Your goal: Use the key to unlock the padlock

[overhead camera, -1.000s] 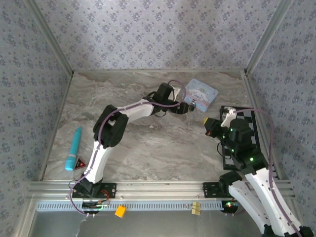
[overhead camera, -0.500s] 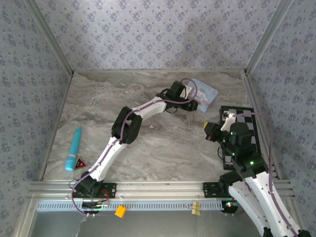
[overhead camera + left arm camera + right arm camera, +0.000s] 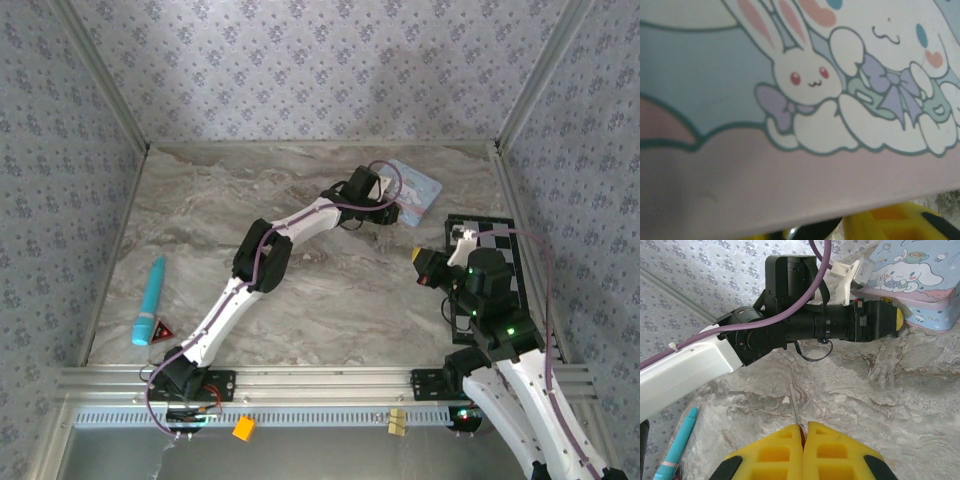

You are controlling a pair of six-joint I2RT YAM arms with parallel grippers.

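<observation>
Key in hand, approach to the lock not yet made.

My right gripper [image 3: 802,432] is pressed together on a thin metal key [image 3: 794,405] that points to 12 o'clock. At 1 o'clock my left gripper [image 3: 895,320] noses against the cartoon tin [image 3: 910,285]; I cannot tell its spread. I can't pick out the padlock for certain, though a dark shape [image 3: 812,231] under the tin's edge may be it. Next I judge the key must be carried there and lined up with the keyhole.
</observation>
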